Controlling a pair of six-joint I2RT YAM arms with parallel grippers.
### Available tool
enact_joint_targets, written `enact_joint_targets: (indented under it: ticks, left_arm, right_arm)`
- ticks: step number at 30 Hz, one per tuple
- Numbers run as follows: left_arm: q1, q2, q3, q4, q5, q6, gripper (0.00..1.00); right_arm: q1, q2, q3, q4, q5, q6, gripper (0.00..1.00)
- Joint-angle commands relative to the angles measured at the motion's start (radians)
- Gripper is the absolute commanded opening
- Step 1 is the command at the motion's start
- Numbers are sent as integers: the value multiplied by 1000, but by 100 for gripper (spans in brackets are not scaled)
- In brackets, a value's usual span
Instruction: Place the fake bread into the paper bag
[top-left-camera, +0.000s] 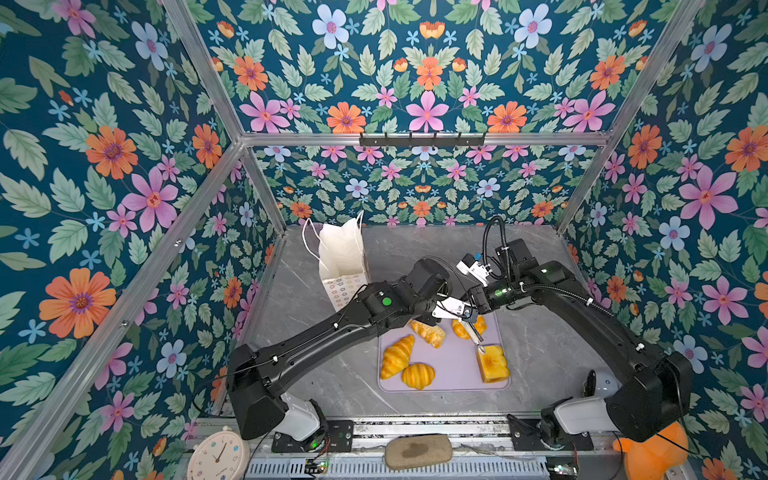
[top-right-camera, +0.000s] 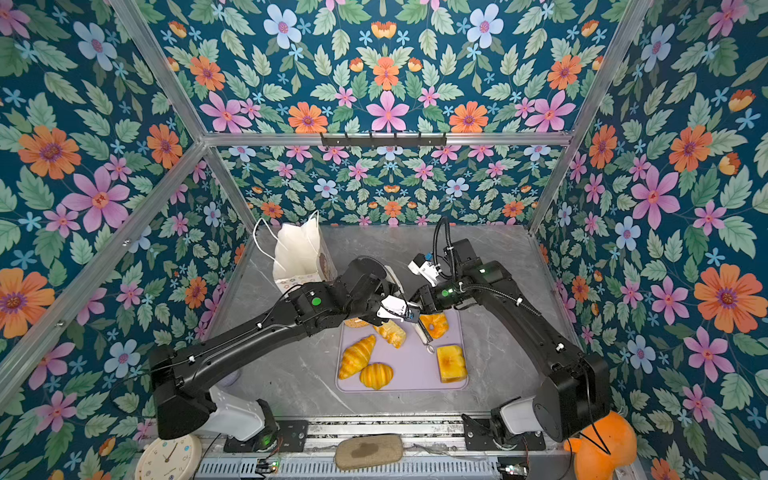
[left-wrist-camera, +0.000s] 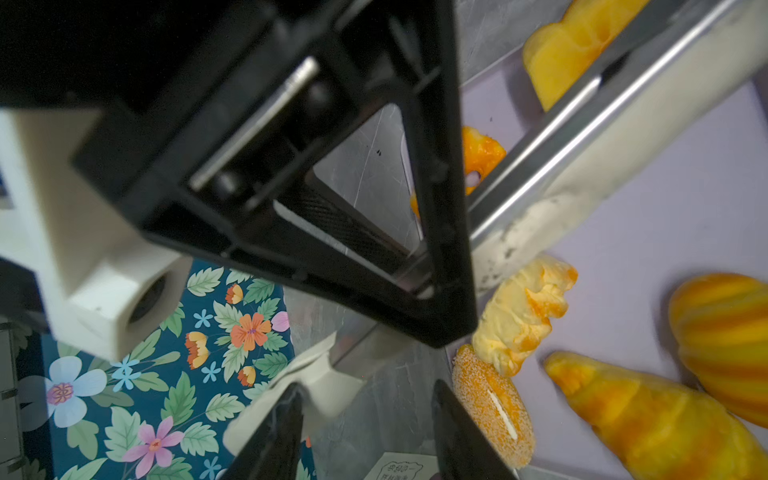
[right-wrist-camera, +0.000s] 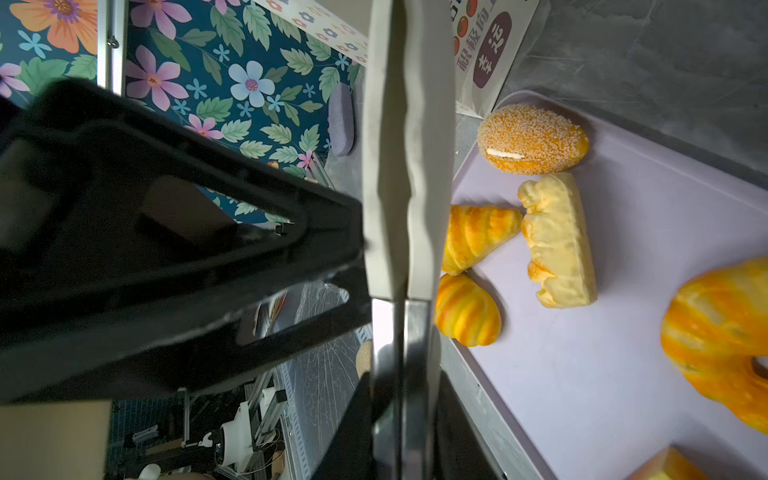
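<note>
Pressed together on a pair of tongs (right-wrist-camera: 395, 174) at the right gripper (right-wrist-camera: 404, 428), the metal arms squeezed flat against each other. Spread partway at the left gripper (left-wrist-camera: 365, 399), fingers either side of a white end piece that seems to belong to the tongs; impossible to tell whether touching. Tongs aimed toward the near edge of the table (top-left-camera: 316, 374) in both top views, tips right at the far corner of the toast block (top-left-camera: 493, 365). All six pieces of fake bread (top-right-camera: 376, 376) on the lilac tray (top-left-camera: 451, 368): ring bun (top-right-camera: 437, 325) crossed by the tongs, flaky twist (top-left-camera: 429, 333), speckled bun (right-wrist-camera: 532, 139), long croissant (top-left-camera: 397, 356), short croissant (top-left-camera: 418, 375). Nothing seen in the paper bag (top-left-camera: 341, 253), upright at the back left, mouth up, close beside the tray's far left corner. Probably settling the tool between both grippers ahead of a first pick. Next: free the arms to spread, then straddle a piece across its short side. Long croissant lying diagonally, narrow tip toward the twist; toast block's long axis running near to far; likely best dropped end-first into that narrow mouth.
</note>
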Motion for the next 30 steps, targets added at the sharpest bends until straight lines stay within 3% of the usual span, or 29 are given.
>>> enact_joint_targets:
  ticks: [1, 16, 30]
  left_arm:
    - [-10, 3, -1, 34, -19, 29, 49]
    - [-32, 5, -34, 65, -8, 68, 50]
    - [-51, 15, -50, 89, -70, 112, 34]
  right_arm:
    - [6, 3, 11, 2, -64, -33, 18]
    - [6, 7, 5, 18, -67, -19, 17]
    - [7, -1, -7, 20, -93, -18, 16]
